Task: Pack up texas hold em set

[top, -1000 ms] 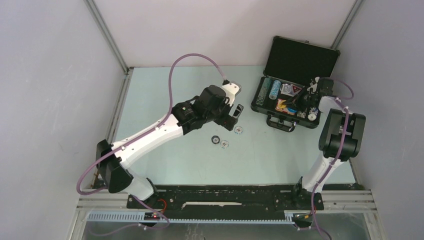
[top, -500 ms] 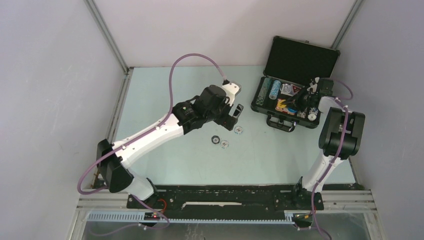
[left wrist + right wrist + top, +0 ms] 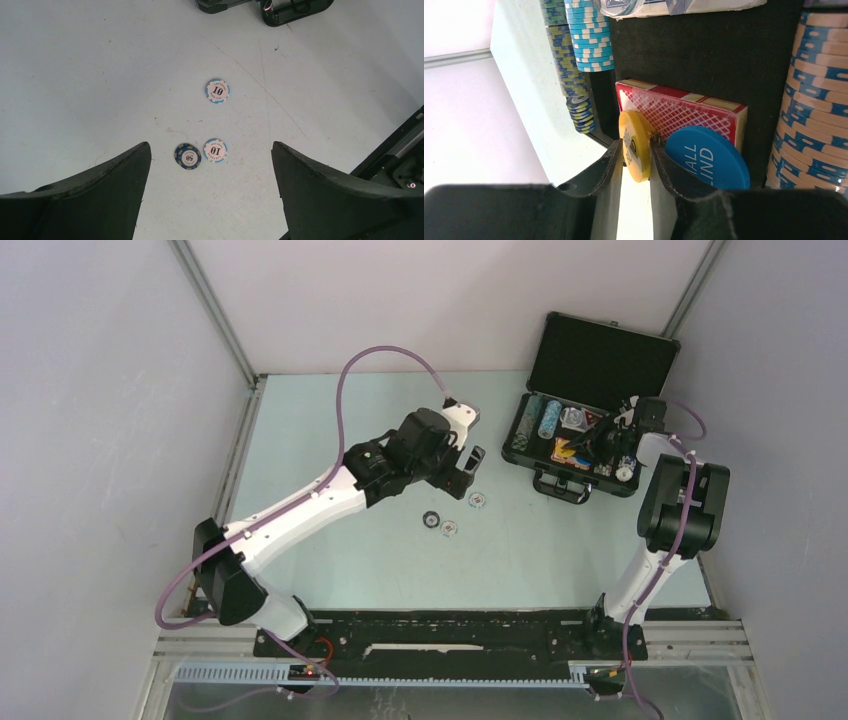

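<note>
The black silver-trimmed briefcase (image 3: 604, 358) stands open at the back right, holding rows of striped chips (image 3: 576, 60), a red card deck (image 3: 684, 111) and a blue disc (image 3: 706, 157). My right gripper (image 3: 636, 150) is inside the case, opening around the yellow disc (image 3: 635, 145), which is on edge next to the blue disc. Three loose chips lie on the table: a 10 chip (image 3: 217, 91), a second 10 chip (image 3: 215, 150) and a dark 50 chip (image 3: 187, 156). My left gripper (image 3: 210, 165) is open and empty above them; in the top view it (image 3: 462, 468) hovers just behind the chips (image 3: 478, 500).
The case handle (image 3: 560, 487) faces the table's front. Grey walls close in the table on the left, back and right. A rail runs along the near edge (image 3: 450, 635).
My left gripper has shifted slightly toward the back. The right gripper has barely moved inside the case.
</note>
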Available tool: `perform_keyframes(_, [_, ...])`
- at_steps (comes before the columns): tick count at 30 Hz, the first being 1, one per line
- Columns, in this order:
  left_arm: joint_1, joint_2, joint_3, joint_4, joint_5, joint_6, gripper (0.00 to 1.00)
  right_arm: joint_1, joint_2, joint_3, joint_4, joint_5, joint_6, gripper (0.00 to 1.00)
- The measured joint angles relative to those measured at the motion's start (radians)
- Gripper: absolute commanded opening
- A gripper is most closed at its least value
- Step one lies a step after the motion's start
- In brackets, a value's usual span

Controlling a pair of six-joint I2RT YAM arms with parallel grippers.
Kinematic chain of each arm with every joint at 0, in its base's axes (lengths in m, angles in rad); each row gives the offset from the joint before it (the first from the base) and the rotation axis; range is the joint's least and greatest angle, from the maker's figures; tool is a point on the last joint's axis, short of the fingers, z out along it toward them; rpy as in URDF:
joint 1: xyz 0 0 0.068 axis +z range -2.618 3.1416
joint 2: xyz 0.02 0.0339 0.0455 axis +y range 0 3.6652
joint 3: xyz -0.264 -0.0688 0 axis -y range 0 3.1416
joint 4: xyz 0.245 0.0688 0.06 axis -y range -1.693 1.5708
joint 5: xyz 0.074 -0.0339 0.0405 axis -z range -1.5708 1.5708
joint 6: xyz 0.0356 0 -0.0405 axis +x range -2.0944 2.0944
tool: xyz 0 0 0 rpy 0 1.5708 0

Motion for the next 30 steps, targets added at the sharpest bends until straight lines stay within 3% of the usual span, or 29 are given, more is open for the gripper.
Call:
perform_keyframes(19, [0.001, 0.000, 0.000, 0.000, 0.000, 0.000, 0.96, 0.022, -0.030, 0.005, -0.044, 0.055, -0.006, 0.50])
perform_keyframes(30, [0.001, 0.000, 0.000, 0.000, 0.004, 0.000, 0.97, 0.026, -0.049, 0.005, -0.079, 0.092, -0.016, 0.51])
